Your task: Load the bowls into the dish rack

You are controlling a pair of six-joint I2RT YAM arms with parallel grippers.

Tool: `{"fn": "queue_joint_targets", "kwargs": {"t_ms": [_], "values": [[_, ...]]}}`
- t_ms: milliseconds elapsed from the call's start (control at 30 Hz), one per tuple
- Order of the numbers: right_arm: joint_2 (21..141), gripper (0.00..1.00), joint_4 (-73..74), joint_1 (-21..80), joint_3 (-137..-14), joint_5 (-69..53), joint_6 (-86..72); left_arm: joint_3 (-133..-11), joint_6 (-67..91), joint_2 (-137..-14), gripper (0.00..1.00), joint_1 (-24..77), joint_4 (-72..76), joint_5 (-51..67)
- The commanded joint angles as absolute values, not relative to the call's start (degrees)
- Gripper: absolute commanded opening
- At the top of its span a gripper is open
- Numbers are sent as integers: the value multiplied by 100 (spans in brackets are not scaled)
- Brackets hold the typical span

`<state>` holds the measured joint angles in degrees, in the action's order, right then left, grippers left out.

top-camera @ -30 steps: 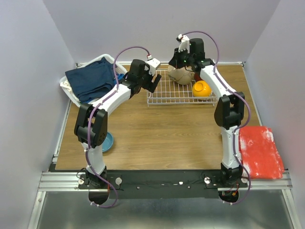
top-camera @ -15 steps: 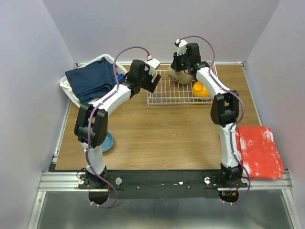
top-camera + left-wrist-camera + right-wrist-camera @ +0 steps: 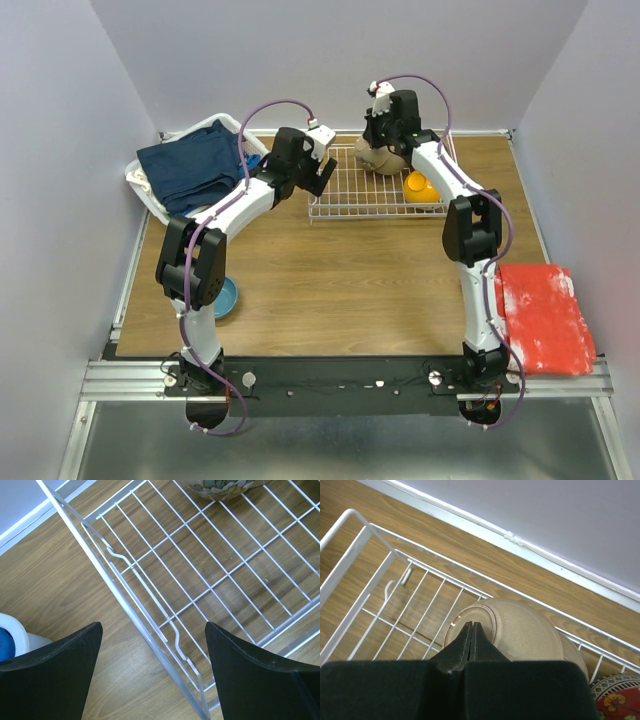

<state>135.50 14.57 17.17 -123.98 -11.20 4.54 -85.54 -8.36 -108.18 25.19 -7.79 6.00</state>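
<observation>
The white wire dish rack (image 3: 360, 196) stands at the back of the table. In it an orange bowl (image 3: 422, 186) sits at the right and cream bowls (image 3: 376, 158) lie at the back. My right gripper (image 3: 378, 143) hangs over them. In the right wrist view the gripper (image 3: 471, 626) is shut and empty, its tips over the foot ring of a cream bowl (image 3: 525, 630) lying on its side. My left gripper (image 3: 152, 630) stands wide open above the rack's left rim (image 3: 122, 599), holding nothing. A blue bowl (image 3: 227, 297) rests on the table by the left arm.
A white plastic basket with dark blue cloth (image 3: 190, 170) stands at the back left. A red cloth (image 3: 545, 318) lies at the right front edge. A patterned bowl (image 3: 616, 699) sits in the rack beside the cream ones. A wall runs close behind the rack.
The right arm has lowered its shut gripper over the cream bowls. The left arm has stayed in place.
</observation>
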Motion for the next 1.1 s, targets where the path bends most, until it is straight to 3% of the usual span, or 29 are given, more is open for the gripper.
{"fn": "queue_joint_targets", "kwargs": {"t_ms": [0,667,867,1067], "values": [[13316,1,1635,1433,-12121,-528,747,-8420,-826,-10899,93,2487,-642,501],[12859,1,1608,1327,-11690,-246,914,-8455,-756,-10872,93,2487,-615,527],[12446,1,1573,1327,-11566,-701,782,-8884,-598,-10591,92,2487,-668,588],[11673,26,1687,1354,-11374,-1834,861,-9746,-834,-10029,93,2479,-1071,625]]}}
